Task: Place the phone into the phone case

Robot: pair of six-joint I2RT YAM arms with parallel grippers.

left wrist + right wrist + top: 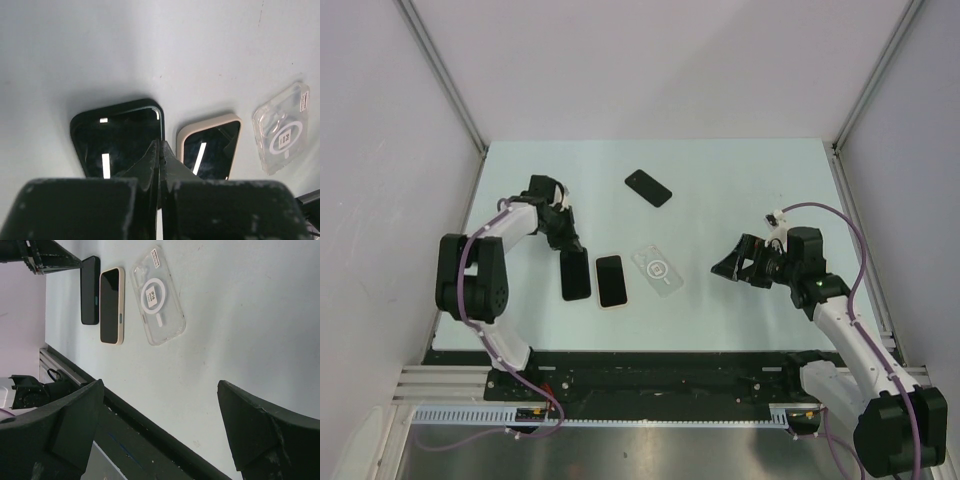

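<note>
A clear phone case [657, 269] with a white ring lies flat mid-table. Left of it lie a beige-rimmed phone [610, 281] and a dark-rimmed phone [575, 277], both screen up. A third black phone [648, 187] lies farther back. My left gripper [576, 247] is shut with nothing in it, its tips [161, 145] over the right edge of the dark-rimmed phone [120, 140]; whether they touch is unclear. The beige phone [212, 147] and the case [282, 130] lie to the right. My right gripper [735, 265] is open and empty [160, 405], off to the right of the case [157, 297].
The table's black front rail [150, 435] runs just below my right gripper. White enclosure walls [380, 150] stand at the left, right and back. In the right wrist view the beige phone [111, 305] and the dark-rimmed phone [90, 290] lie beyond the case.
</note>
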